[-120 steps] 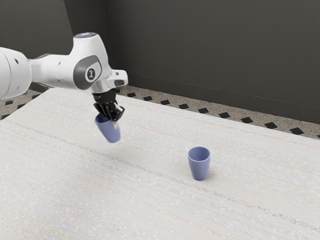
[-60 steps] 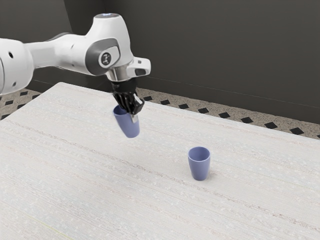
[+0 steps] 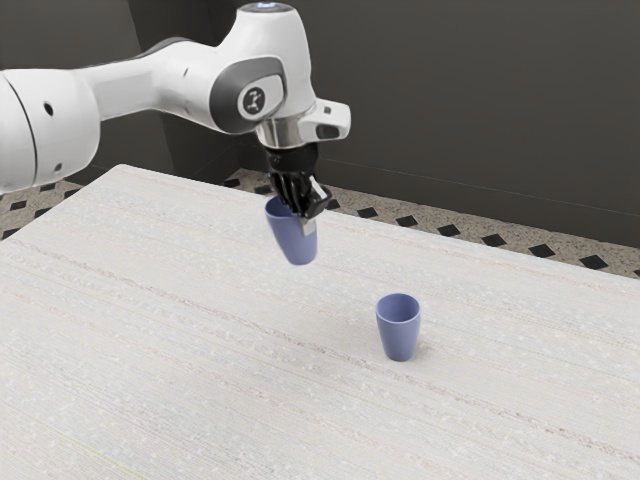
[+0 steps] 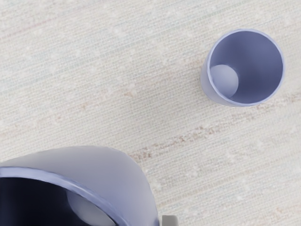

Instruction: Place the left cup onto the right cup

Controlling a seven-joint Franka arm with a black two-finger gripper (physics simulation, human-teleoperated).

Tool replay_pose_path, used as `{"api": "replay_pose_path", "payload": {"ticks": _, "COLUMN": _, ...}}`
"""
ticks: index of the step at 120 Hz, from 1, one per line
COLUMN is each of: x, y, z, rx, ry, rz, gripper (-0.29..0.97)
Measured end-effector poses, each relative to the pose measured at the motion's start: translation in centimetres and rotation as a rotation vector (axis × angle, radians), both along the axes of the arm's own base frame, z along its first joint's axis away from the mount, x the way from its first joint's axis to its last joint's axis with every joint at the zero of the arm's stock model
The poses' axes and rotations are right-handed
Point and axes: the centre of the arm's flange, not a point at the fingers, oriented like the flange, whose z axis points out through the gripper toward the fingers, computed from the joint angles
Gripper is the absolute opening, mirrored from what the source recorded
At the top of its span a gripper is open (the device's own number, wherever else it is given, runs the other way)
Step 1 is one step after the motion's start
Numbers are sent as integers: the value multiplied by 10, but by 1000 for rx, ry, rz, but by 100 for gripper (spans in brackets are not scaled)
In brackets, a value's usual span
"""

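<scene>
The black 2-finger gripper [image 3: 303, 212] is pinching the rim of a smooth periwinkle tapered cup [image 3: 291, 240], tilted in midair; the matching upright cup [image 3: 398, 327] is standing on the pale table [image 3: 150, 350], well apart.

white rounded arm [image 3: 150, 85], grey joint caps, black tool [image 3: 300, 205]

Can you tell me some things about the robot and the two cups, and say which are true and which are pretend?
1. The held cup is up in the air, in the gripper. True.
2. The held cup hangs perfectly straight. False: it is tilted.
3. The other cup stands upright on the table with nothing inside. True.
4. The held cup already sits on the other cup. False: they are apart, the held cup higher and toward the exterior view's left.
5. One cup is red. False: both are blue.
</scene>
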Motion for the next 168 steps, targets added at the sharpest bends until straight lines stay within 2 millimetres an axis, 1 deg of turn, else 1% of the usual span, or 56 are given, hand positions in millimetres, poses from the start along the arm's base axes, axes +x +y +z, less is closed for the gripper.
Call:
{"api": "replay_pose_path", "payload": {"ticks": 17, "x": 2, "y": -16, "z": -10, "rx": 4, "ry": 23, "rz": -12, "gripper": -10}}
{"api": "replay_pose_path", "payload": {"ticks": 43, "x": 15, "y": -54, "z": -17, "rx": 1, "ry": 24, "rz": -49, "gripper": -10}}
{"api": "replay_pose_path", "payload": {"ticks": 60, "x": 22, "y": -72, "z": -23, "rx": 1, "ry": 23, "rz": -65, "gripper": -10}}
{"api": "replay_pose_path", "payload": {"ticks": 88, "x": 32, "y": -93, "z": -30, "rx": -1, "ry": 13, "rz": -81, "gripper": -10}}
{"api": "replay_pose_path", "payload": {"ticks": 117, "x": 41, "y": -107, "z": -39, "rx": -5, "ry": 1, "rz": -84, "gripper": -10}}
{"api": "replay_pose_path", "payload": {"ticks": 124, "x": 42, "y": -113, "z": -43, "rx": -5, "ry": 0, "rz": -88, "gripper": -10}}
{"api": "replay_pose_path", "payload": {"ticks": 135, "x": 41, "y": -123, "z": -50, "rx": -4, "ry": 5, "rz": -97, "gripper": -10}}
{"api": "replay_pose_path", "payload": {"ticks": 168, "x": 40, "y": -139, "z": -65, "rx": -2, "ry": 12, "rz": -103, "gripper": -10}}
